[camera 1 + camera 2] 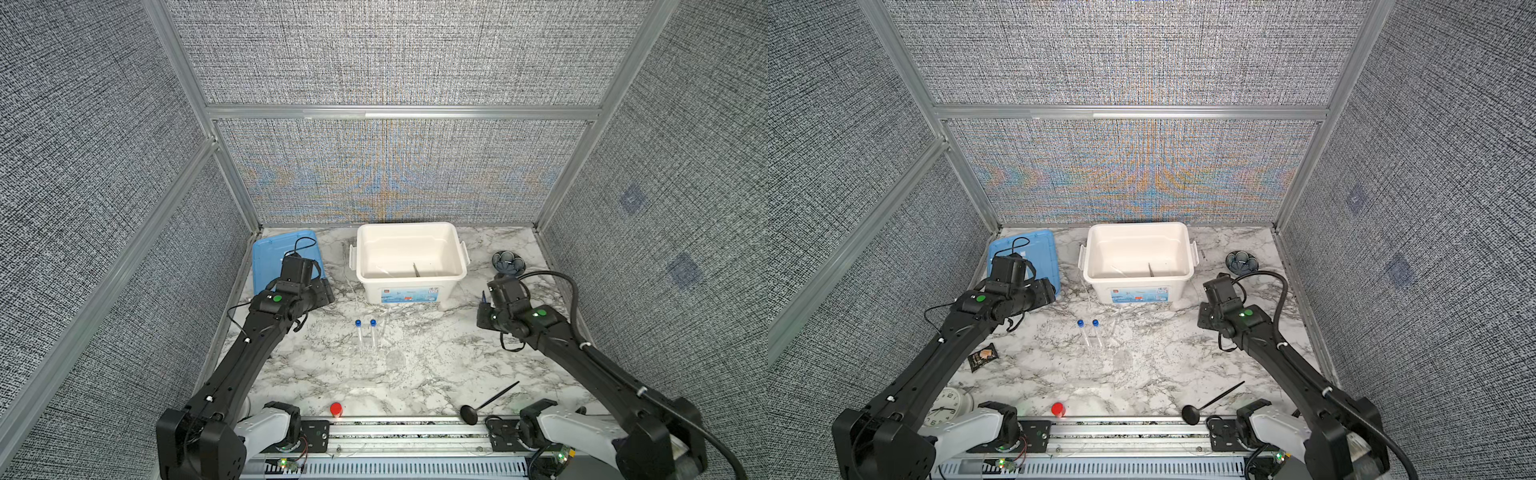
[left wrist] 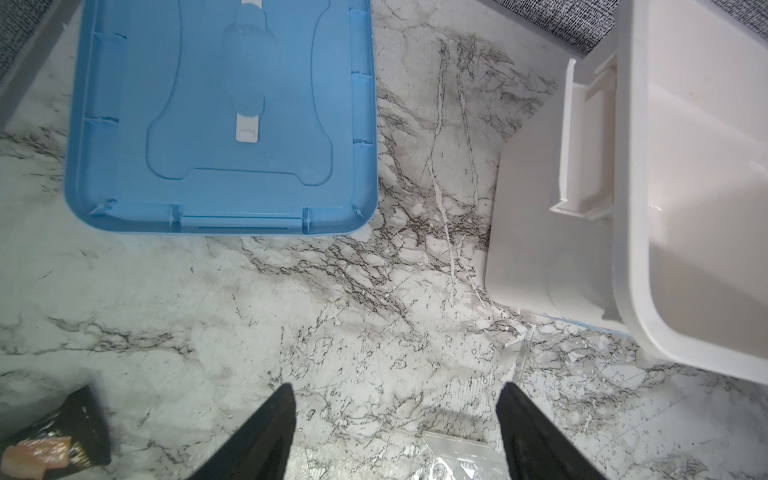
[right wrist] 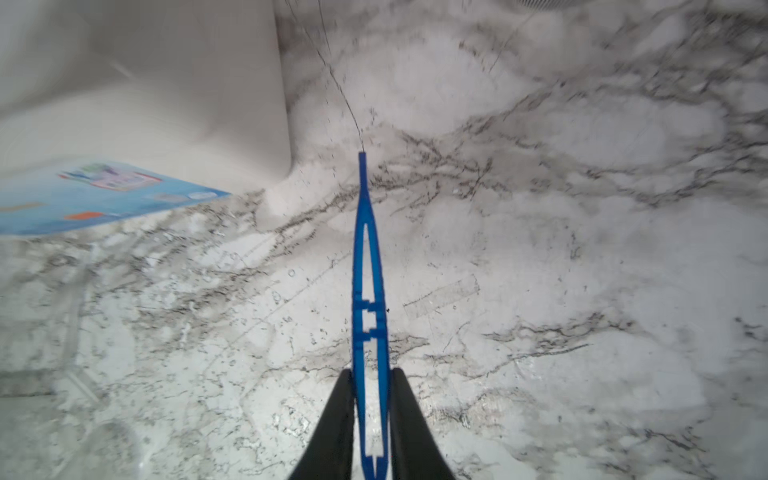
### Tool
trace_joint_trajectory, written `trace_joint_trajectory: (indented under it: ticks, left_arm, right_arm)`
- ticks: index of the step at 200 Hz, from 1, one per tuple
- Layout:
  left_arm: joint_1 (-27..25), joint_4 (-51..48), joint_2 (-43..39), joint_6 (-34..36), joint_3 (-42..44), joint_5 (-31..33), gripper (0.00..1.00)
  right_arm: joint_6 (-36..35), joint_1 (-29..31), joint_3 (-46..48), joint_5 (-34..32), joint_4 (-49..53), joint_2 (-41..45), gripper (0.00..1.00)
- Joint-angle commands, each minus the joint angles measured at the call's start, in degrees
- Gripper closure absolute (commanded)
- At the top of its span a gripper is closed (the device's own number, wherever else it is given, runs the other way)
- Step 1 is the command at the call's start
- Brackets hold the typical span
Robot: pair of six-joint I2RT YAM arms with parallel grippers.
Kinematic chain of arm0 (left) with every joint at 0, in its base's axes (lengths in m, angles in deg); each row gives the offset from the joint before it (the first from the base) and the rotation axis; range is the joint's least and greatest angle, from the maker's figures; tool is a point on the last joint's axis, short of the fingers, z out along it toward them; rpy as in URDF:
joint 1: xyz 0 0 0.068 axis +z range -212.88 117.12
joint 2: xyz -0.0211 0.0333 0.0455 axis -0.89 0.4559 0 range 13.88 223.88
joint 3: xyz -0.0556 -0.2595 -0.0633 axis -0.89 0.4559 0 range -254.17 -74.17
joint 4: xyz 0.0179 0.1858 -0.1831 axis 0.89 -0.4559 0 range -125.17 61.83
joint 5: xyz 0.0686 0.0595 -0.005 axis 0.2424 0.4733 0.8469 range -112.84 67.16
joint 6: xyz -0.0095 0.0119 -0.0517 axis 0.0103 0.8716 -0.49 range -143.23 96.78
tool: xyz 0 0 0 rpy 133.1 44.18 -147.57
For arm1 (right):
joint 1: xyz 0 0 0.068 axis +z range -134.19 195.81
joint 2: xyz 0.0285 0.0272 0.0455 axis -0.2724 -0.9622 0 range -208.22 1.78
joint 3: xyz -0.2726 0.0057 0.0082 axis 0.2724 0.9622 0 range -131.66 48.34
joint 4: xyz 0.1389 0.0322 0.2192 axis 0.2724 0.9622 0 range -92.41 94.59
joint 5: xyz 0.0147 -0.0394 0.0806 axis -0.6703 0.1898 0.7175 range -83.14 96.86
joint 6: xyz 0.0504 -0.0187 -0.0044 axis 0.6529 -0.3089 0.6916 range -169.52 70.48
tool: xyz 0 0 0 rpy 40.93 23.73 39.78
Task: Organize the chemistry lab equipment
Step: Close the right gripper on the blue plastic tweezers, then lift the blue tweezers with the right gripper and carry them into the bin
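Right wrist view shows the right hand [image 3: 370, 374] pinching the dark blue forceps [image 3: 365, 249], which jut straight out ahead of it over the surface [image 3: 582, 249]. I'd say it's on the carry to the white box [image 1: 370, 291], near that hand on the other arm's side; next comes a lift over the rim and a release. The left hand [image 2: 397, 386] hangs spread, empty.

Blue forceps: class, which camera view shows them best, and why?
The right wrist view: the blue forceps run nearly full length, clamped in the right hand. A top view shows only a blue sliver beside that arm; the left wrist view shows none.
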Motion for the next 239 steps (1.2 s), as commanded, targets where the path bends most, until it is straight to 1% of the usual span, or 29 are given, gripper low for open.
trace_joint_trajectory:
  ticks: [1,20,25,37,55,89,110,132,152,171,190,216,227,239]
  left_arm:
    - [0.0,0.9,0.3,-0.2,-0.5,-1.0,0.22]
    - [0.0,0.0,0.7,-0.3,-1.7,-1.1,0.23]
    - [0.1,-0.1,0.6,-0.4,-1.9,-1.2,0.22]
    - [0.1,0.2,0.4,-0.6,-1.9,-1.7,0.22]
    - [0.1,0.4,0.3,-0.6,-1.8,-2.2,0.23]
    - [0.1,-3.1,-0.4,0.2,-3.4,-1.5,0.22]
    - [0.1,-4.3,-1.4,1.5,-3.6,0.1,0.22]
    - [0.1,-7.3,-2.2,2.3,-5.3,1.2,0.22]
    - [0.1,-7.3,-3.9,3.1,-4.3,1.7,0.22]
    - [0.1,-7.8,-5.8,3.2,-3.4,2.4,0.22]
    - [0.1,-8.1,-7.4,2.7,-2.5,2.3,0.22]
    - [0.1,-7.5,-8.3,2.5,-1.0,1.8,0.22]
    - [0.1,-8.0,-8.2,2.4,-1.3,1.5,0.22]
    - [0.1,-8.1,-8.2,2.3,-1.3,1.1,0.22]
  right_arm:
    - [-3.0,0.0,-3.3,-1.3,1.7,2.8,0.81]
    - [-5.7,0.0,-7.9,3.6,1.8,0.6,0.81]
    - [-5.9,0.1,-11.3,4.8,2.0,-0.6,0.82]
    - [-6.4,1.2,-15.6,7.0,2.6,-4.0,0.82]
    - [-8.2,4.3,-21.6,6.7,2.2,-8.8,0.82]
    - [-11.7,8.2,-31.8,6.7,1.0,-19.1,0.82]
    - [-14.0,10.3,-37.1,7.0,0.5,-25.8,0.82]
    - [-14.8,11.2,-43.4,7.9,1.7,-33.3,0.82]
    - [-15.8,11.4,-50.2,8.6,3.5,-40.4,0.82]
    - [-15.5,11.4,-57.1,8.5,7.2,-47.4,0.82]
    - [-13.6,11.3,-63.5,8.1,11.3,-53.6,0.81]
    - [-9.7,10.8,-70.8,4.8,18.5,-60.5,0.82]
    - [-8.5,10.1,-72.5,4.4,20.5,-62.3,0.81]
    - [-7.7,9.5,-72.3,4.8,20.8,-63.3,0.82]
